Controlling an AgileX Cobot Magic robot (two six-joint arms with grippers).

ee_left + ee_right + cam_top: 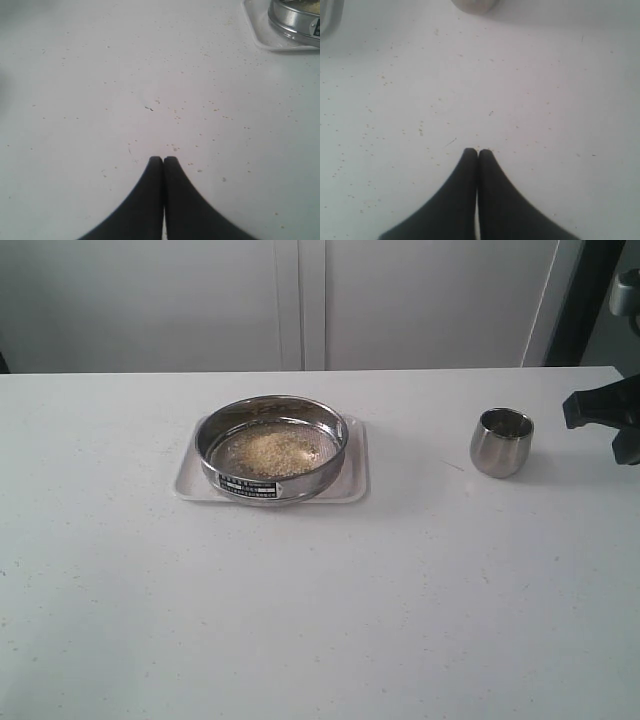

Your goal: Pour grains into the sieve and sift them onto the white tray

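the table (300,620) is seen from above and afar by the exterior view, and shared with it are the sieve (295,22) beyond the left gripper (163,159) and the steel cup (475,5) beyond the right gripper (478,151) in the low, close wrist views.

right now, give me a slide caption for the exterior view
Sieve holding grains sits on the white tray, steel cup standing apart to the right.

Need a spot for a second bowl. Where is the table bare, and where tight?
Bare: the near half of the white table, and left of the shallow white rectangular tray. Narrower: the gap between tray and small rounded steel cup. Crowded: the tray, filled by the round steel mesh sieve, and the right edge by the black right gripper.
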